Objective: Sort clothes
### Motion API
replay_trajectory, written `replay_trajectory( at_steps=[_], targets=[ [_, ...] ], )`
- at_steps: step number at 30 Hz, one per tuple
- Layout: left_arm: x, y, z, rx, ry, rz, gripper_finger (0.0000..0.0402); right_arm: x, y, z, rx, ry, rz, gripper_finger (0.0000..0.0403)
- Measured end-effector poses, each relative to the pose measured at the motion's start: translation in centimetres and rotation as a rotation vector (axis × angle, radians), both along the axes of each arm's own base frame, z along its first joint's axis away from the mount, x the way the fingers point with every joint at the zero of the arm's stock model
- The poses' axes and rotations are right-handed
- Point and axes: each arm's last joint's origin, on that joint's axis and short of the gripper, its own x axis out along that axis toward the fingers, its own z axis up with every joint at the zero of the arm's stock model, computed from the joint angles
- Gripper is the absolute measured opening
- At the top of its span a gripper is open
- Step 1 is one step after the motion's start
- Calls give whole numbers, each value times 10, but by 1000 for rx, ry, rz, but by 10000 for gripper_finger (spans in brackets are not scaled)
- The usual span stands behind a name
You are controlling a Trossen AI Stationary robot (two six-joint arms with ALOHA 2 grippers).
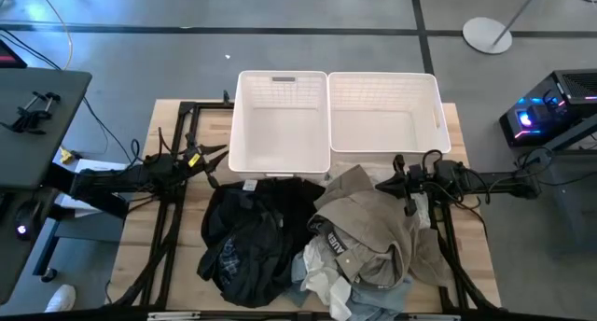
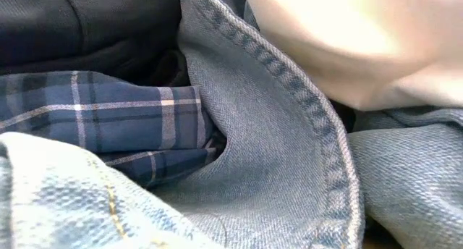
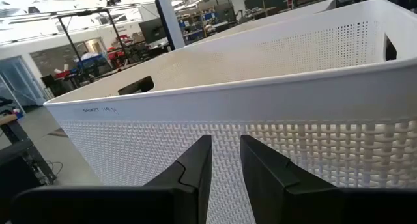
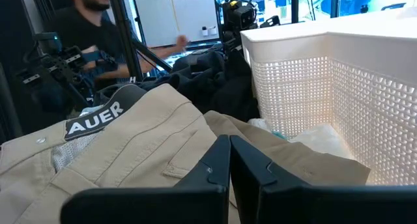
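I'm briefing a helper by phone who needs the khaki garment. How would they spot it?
Start at the two white baskets side by side at the table's far edge. Just in front of the right-hand one lies the khaki garment, under the right pincer. It is tan with a dark lettered waistband label, unlike the black clothes beside it.

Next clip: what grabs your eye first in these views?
The heap of clothes at the table's near edge, black items on the left, a khaki garment on top at right. Behind it stand two white baskets side by side, both empty. The left end effector waits beside the left basket; the right end effector hovers over the khaki garment, fully shut, holding nothing.
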Motion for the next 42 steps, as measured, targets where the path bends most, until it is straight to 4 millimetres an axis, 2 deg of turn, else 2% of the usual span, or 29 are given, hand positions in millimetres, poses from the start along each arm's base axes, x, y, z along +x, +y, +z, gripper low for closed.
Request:
replay_trajectory(
  at_steps=[38,42],
  targets=[
    [0,0,0,-1,-1,0,74,0,0,0,0,0,0,0],
    [0,-1,1,-114,-83,-32,74,0,0,0,0,0,0,0]
  ],
)
